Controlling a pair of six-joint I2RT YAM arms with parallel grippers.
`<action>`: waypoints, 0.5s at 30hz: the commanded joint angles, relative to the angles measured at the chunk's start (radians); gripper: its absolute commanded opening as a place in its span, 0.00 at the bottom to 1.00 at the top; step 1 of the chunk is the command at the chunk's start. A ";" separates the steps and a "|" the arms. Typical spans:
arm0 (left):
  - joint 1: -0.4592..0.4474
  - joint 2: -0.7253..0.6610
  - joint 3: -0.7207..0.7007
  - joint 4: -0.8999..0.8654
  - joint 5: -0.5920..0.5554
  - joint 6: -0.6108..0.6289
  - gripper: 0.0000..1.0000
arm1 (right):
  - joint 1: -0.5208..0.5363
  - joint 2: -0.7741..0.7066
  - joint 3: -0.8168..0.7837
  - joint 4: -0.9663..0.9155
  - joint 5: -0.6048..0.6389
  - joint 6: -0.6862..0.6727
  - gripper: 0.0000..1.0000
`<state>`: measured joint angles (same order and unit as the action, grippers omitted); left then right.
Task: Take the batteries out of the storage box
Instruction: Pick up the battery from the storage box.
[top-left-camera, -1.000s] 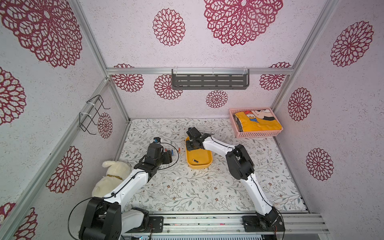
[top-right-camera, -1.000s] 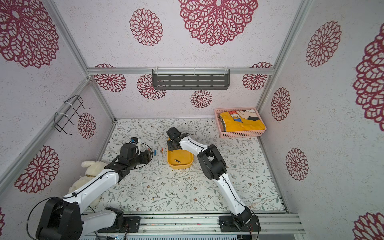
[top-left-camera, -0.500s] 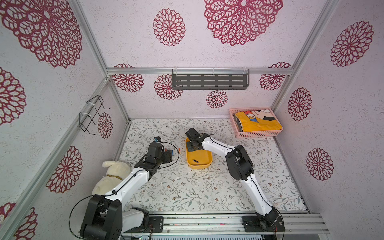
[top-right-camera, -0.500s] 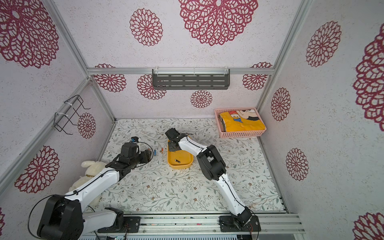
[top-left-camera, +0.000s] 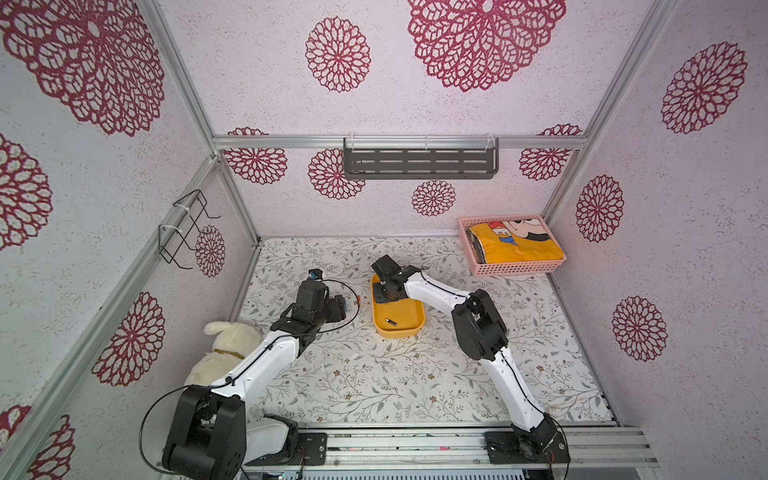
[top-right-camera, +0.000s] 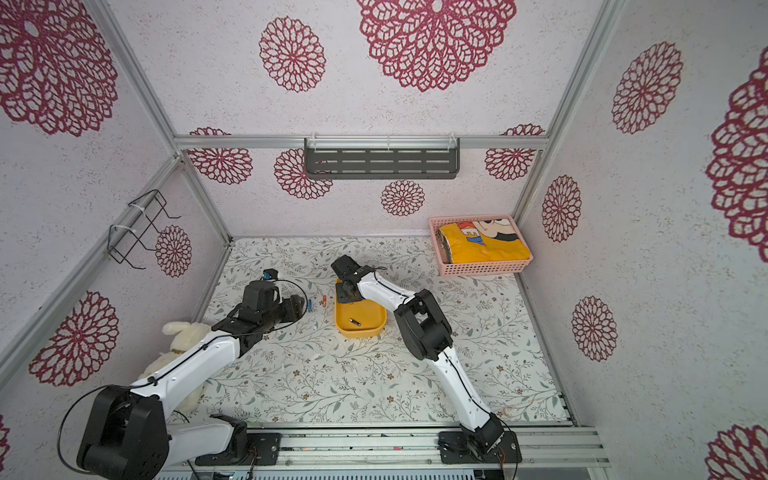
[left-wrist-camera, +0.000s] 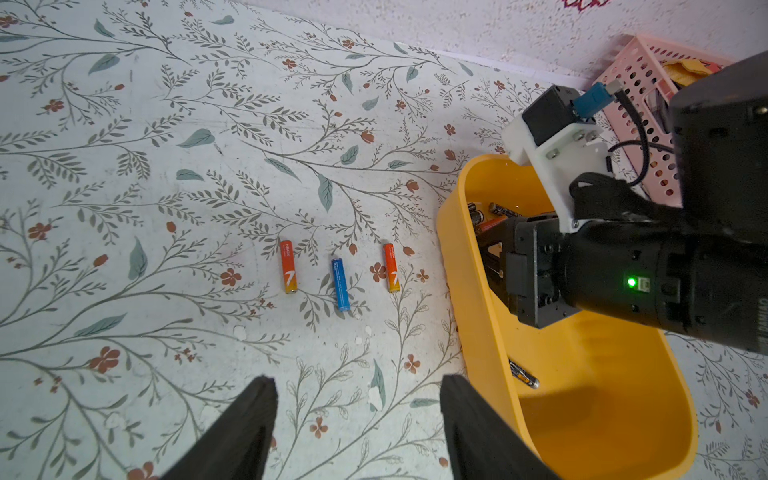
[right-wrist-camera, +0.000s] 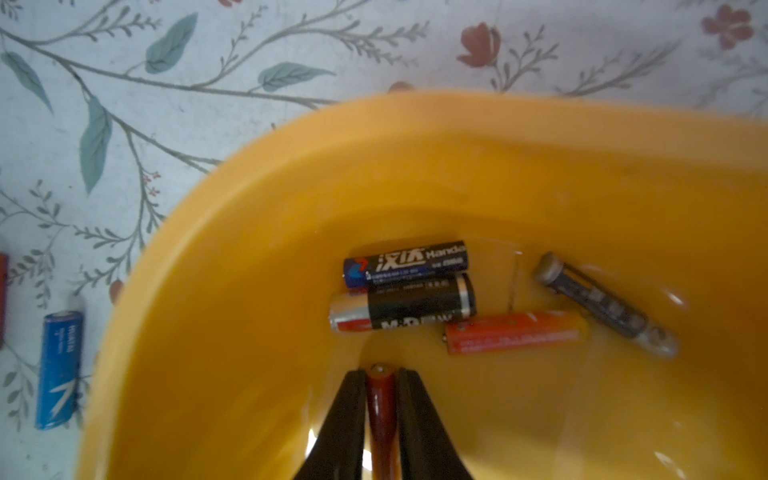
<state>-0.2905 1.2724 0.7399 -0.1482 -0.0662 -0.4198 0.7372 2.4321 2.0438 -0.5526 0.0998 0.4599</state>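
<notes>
- The right gripper (right-wrist-camera: 381, 372) reaches into the far end of the shallow yellow-orange plastic storage box (right-wrist-camera: 291, 199). Its black fingers (right-wrist-camera: 347, 419) are pinched narrow on a dark red-orange battery (right-wrist-camera: 381, 415) lying lengthwise between them.
- The left gripper (left-wrist-camera: 357, 390) hangs over the floral table cover (left-wrist-camera: 166, 166) just beside the box, jaws spread wide and holding nothing.
- Ahead of it, three loose batteries (left-wrist-camera: 340, 284) lie side by side on the cover outside the box: orange, blue, orange. Their print is too small to read.
- The right wrist view shows four more at the box's far end. A blue-black battery (right-wrist-camera: 405, 262) marked "Handa" touches a black-and-gold battery (right-wrist-camera: 403, 301), beside an orange battery (right-wrist-camera: 515, 332) and a blurred grey battery (right-wrist-camera: 606, 307).
- In both top views the right arm's wrist covers that cluster. One lone dark battery (top-left-camera: 391, 322) shows toward the box's near end.
- A pink lattice basket (top-left-camera: 515, 269) holding yellow printed cloth sits in the far right corner, and a cream plush toy (top-left-camera: 226, 345) lies by the left arm. Both are well apart from the box.
</notes>
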 joint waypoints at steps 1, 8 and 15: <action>-0.009 0.004 0.027 -0.011 -0.016 -0.003 0.67 | -0.007 0.021 0.004 -0.073 -0.019 0.013 0.17; -0.008 0.004 0.031 -0.019 -0.016 -0.006 0.68 | -0.010 0.024 0.008 -0.086 -0.014 0.004 0.23; -0.008 0.012 0.051 -0.034 -0.022 -0.006 0.68 | -0.009 0.065 0.067 -0.155 -0.008 -0.010 0.20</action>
<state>-0.2905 1.2743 0.7631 -0.1616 -0.0780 -0.4210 0.7338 2.4443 2.0781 -0.6025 0.0971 0.4629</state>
